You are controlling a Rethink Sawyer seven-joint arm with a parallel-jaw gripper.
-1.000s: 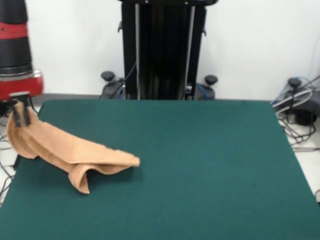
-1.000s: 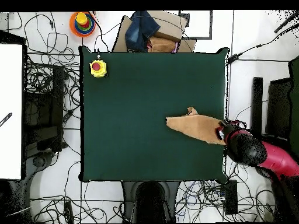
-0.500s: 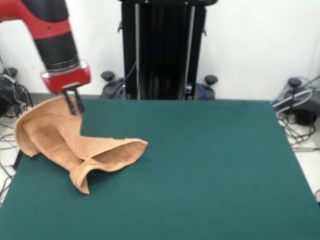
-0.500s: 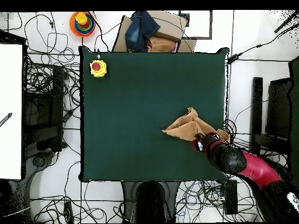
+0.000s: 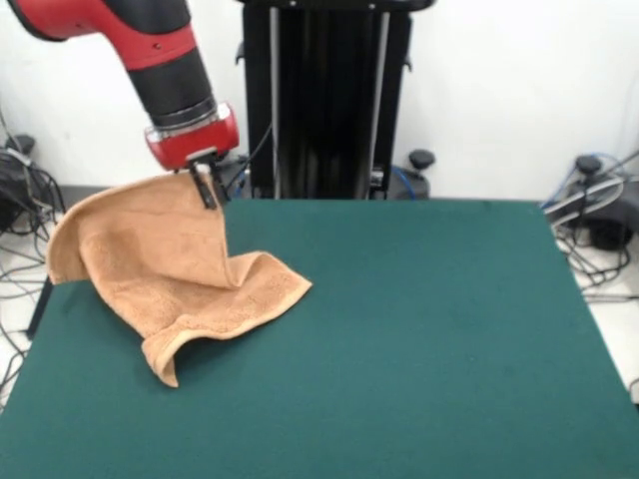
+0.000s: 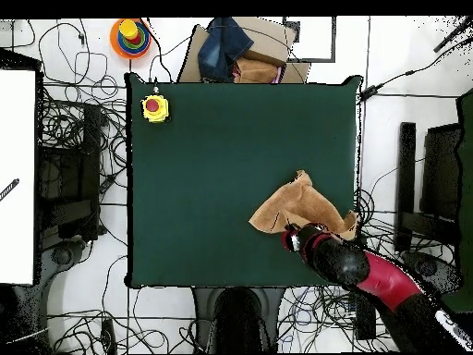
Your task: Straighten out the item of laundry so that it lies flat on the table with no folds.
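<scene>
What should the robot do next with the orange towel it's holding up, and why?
Probably carry the pinched corner a bit further across the table. The hand holds one corner of the towel lifted, while the rest hangs draped and folded, one corner curled under, so more pulling should spread it.

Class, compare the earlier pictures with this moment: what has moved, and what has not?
The gripper, still shut on the towel's corner, carried it inward over the table, opening the cloth wider. The towel's lower end stayed on the felt; the yellow button box is unmoved.
</scene>
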